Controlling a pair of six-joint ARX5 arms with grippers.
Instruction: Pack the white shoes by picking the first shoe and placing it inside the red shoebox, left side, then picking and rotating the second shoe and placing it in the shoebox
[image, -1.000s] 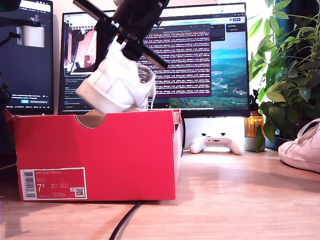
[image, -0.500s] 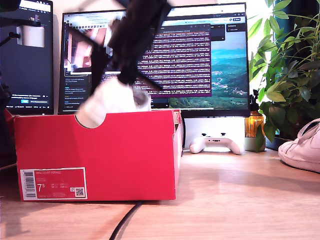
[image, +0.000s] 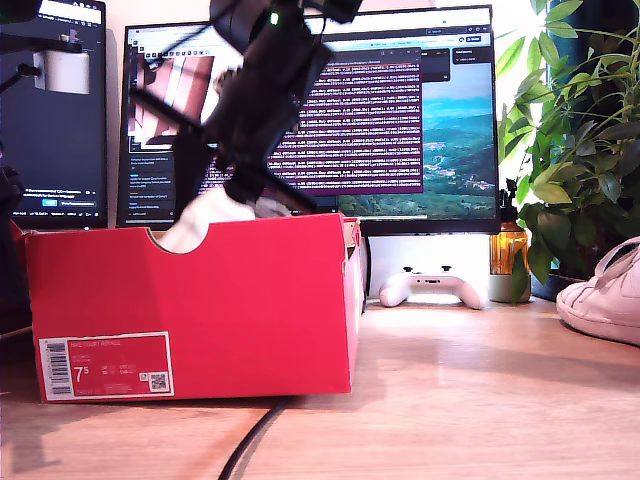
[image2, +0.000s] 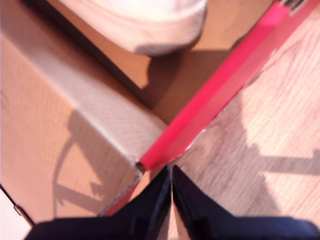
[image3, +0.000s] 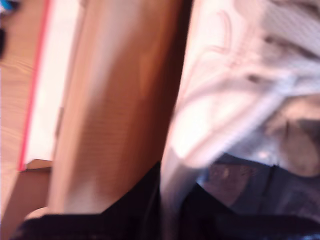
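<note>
**Shoe dropping lower into the box**

Since a second ago the shoe (image: 205, 215) has been sinking from well above the box (image: 200, 300) to below its rim, so that in the exterior view only a white part is showing through the notch and just over the front wall. My second gripper (image: 235, 185) is coming down with it, blurred by motion, in front of the monitor (image: 400, 120). In the second wrist view this gripper (image3: 175, 187) is clamping the shoe (image3: 235, 85) between its dark fingers, with the box's brown inner wall (image3: 120, 100) running beside it.

My first gripper (image2: 171, 172) is hanging over a corner of the box, its jaws pressed together on nothing, the red wall (image2: 215, 95) just under its tips and the shoe's sole (image2: 140, 25) showing farther inside.

At the exterior view's right edge the other shoe (image: 605, 295) is lying on the table (image: 450, 400), well apart from the box, with a controller (image: 432, 287) between them.
</note>
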